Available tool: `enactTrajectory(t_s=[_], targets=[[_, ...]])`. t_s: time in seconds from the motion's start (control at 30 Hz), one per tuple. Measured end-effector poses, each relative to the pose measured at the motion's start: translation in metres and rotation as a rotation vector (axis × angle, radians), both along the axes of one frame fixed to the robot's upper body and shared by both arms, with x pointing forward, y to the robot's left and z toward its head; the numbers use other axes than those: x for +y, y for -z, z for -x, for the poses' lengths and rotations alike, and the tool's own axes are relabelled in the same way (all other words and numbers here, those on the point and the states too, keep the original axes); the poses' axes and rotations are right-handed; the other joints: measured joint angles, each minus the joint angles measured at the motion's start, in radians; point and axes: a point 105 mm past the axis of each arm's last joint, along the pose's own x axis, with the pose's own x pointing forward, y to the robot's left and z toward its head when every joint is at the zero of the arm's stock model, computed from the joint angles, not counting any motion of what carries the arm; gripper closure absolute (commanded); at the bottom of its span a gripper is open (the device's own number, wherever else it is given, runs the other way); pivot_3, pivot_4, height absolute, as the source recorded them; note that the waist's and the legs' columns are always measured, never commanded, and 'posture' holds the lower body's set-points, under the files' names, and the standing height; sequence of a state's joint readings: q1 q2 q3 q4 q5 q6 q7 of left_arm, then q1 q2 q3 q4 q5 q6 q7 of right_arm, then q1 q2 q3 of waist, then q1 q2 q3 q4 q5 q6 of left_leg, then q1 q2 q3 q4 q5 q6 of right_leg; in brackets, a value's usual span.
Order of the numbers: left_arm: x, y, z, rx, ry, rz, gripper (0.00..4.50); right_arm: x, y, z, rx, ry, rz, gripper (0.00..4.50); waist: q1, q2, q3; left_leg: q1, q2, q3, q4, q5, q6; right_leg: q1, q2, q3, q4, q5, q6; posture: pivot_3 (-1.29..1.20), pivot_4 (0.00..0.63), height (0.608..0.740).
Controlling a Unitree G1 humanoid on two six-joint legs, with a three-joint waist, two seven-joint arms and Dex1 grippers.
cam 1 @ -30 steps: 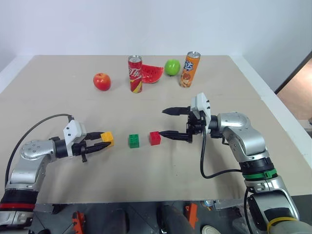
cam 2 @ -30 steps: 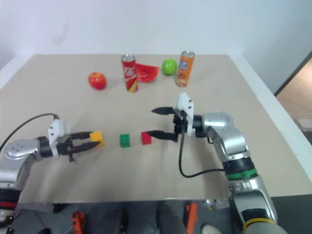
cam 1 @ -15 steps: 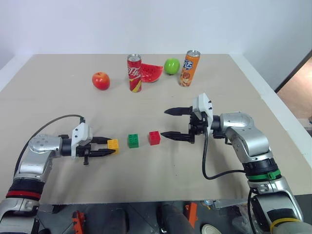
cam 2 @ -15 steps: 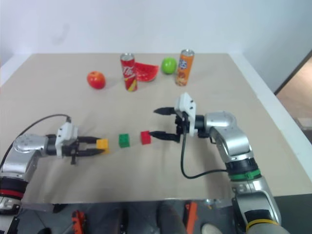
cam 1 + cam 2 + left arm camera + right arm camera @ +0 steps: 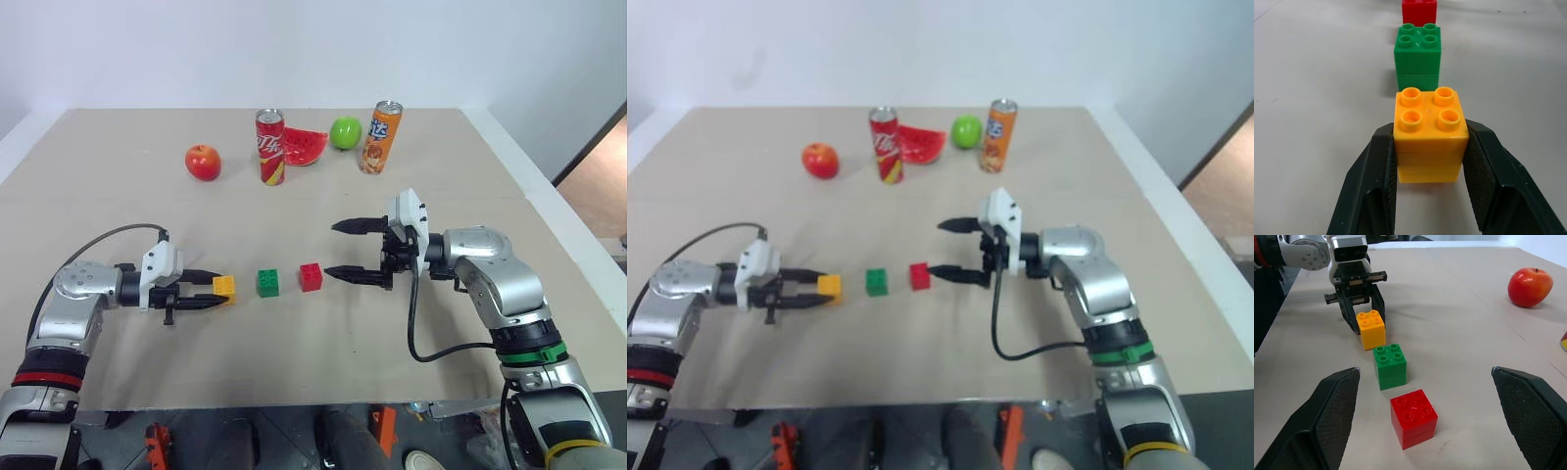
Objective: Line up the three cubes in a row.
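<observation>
A yellow cube [image 5: 224, 287] sits at the table surface, pinched between the black fingers of my left gripper [image 5: 217, 291], which is shut on it. Close to its right stand the green cube [image 5: 267, 282] and then the red cube [image 5: 311, 276], the three in one line. The left wrist view shows the yellow cube [image 5: 1430, 132] clamped between both pads, with the green cube [image 5: 1417, 54] and red cube [image 5: 1419, 9] straight beyond. My right gripper [image 5: 348, 250] hovers open just right of the red cube, holding nothing.
Along the table's far side stand a red apple [image 5: 203, 162], a red can [image 5: 270, 147], a watermelon slice [image 5: 305, 147], a green apple [image 5: 345, 133] and an orange can [image 5: 381, 138]. The table's front edge [image 5: 294, 403] lies near the arms.
My left gripper has turned and carried the yellow cube rightward and down, closer to the green cube and into line with it. The right gripper has shifted slightly right.
</observation>
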State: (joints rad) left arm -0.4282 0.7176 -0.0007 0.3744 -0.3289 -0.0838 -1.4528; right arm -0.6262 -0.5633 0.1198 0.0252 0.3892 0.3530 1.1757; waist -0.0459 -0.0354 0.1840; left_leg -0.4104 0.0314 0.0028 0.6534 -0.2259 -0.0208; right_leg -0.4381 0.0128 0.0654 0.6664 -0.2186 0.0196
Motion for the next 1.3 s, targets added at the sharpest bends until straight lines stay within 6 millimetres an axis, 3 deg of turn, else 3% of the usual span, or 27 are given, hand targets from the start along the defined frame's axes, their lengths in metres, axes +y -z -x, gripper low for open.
enactTrajectory(t_s=[0.43,0.5,0.63,0.73,0.93,1.07,1.2,1.3], targets=[[0.0,0.005,-0.003,-0.036,0.032,-0.053,3.21,-0.005,0.007,0.002,0.018,0.012,0.012,0.0,0.0,0.0,0.0,0.004,0.0,0.0,0.0,0.001,0.001,0.003,0.0,0.0,0.001,0.0,0.0,0.0,0.15,0.74],[0.0,0.004,-0.005,-0.041,0.04,-0.064,2.2,-0.005,0.007,0.002,0.018,0.012,0.013,0.0,0.0,0.0,0.0,0.004,0.0,0.0,0.0,0.001,0.002,0.003,0.0,0.0,0.001,0.001,0.0,0.0,0.15,0.74],[0.007,0.019,-0.006,0.014,0.012,-0.112,0.92,-0.006,0.008,0.003,0.02,0.014,0.016,0.0,-0.001,0.0,0.0,0.003,0.0,0.0,0.001,0.002,0.002,0.002,0.001,0.0,0.001,0.002,0.0,0.0,0.15,0.74],[0.008,0.017,-0.007,0.008,0.007,-0.115,0.11,-0.006,0.008,0.003,0.02,0.014,0.016,0.0,-0.001,0.0,0.0,0.003,0.0,0.0,0.0,0.002,0.002,0.002,0.001,0.001,0.001,0.002,-0.001,0.0,0.15,0.74],[0.015,0.007,-0.001,-0.007,-0.006,-0.126,0.11,-0.006,0.008,0.003,0.021,0.014,0.013,0.0,-0.001,0.0,0.0,0.001,0.001,0.001,0.0,0.001,0.003,0.0,0.001,0.001,0.001,0.001,-0.001,0.0,0.15,0.74],[0.017,-0.015,0.012,0.006,-0.04,-0.066,0.11,-0.004,0.006,0.005,0.04,0.01,-0.008,0.0,-0.002,0.0,0.0,0.002,0.001,0.001,0.0,0.001,0.002,0.0,0.0,0.001,0.001,0.001,-0.001,0.0,0.15,0.74],[0.018,-0.046,0.019,0.037,-0.155,0.049,0.11,-0.007,-0.003,0.001,0.034,0.049,-0.068,0.0,-0.001,0.0,0.0,0.002,0.001,0.0,0.0,0.001,0.003,0.001,0.0,0.0,0.001,0.001,0.0,0.0,0.15,0.74],[0.032,-0.067,0.005,-0.007,-0.372,0.165,0.11,-0.011,-0.014,-0.009,-0.023,0.12,-0.106,0.0,-0.001,0.0,0.0,0.004,0.001,0.0,0.0,0.002,0.002,0.002,0.001,0.0,0.001,0.001,0.0,0.0,0.15,0.74]])
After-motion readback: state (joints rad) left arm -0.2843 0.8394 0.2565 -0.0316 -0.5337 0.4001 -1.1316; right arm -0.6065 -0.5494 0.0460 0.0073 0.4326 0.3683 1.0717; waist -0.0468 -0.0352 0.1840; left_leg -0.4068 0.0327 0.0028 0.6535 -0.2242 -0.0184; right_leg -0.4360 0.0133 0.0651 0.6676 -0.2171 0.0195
